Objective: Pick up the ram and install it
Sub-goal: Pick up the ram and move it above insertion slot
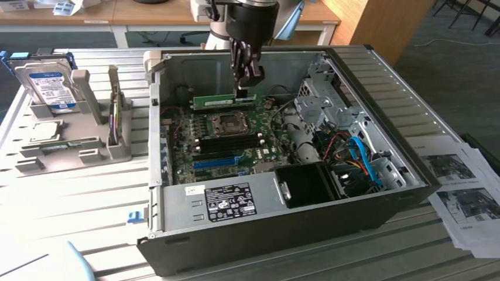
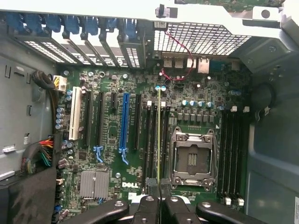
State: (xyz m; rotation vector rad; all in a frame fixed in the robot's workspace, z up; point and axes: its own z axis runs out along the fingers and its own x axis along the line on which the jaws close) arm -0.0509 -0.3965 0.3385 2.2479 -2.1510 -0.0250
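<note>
- Gripper [image 1: 245, 88]: hangs from the arm into the open case [image 1: 375, 76], over the motherboard [image 1: 262, 153]. Its jaws are drawn narrow and pinch the ram.
- Ram [image 1: 219, 100]: a thin green stick held on edge and level above the board. It is clasped near its end on the exterior view's right, and the rest of it reaches out from the fingers toward the exterior view's left. It hangs on the near side of the socket [image 1: 231, 122], not seated in any slot.
- Ram, wrist view [image 2: 159, 135]: seen edge-on as a thin line running straight out from the gripper [image 2: 159, 207]. It lines up over the black slots [image 2: 150, 140], between the blue slot [image 2: 124, 121] and the socket [image 2: 192, 158].
- Black slots, exterior view [image 1: 230, 140]: lie just near of the socket, with the blue slot [image 1: 215, 162] nearer still.
- Rack [image 1: 70, 153]: a grey stand on the table, well apart from the case on the exterior view's left. A hard drive [image 1: 48, 85] stands upright in it.
- Papers [image 1: 461, 187]: printed sheets lying beside the case on the exterior view's right.
</note>
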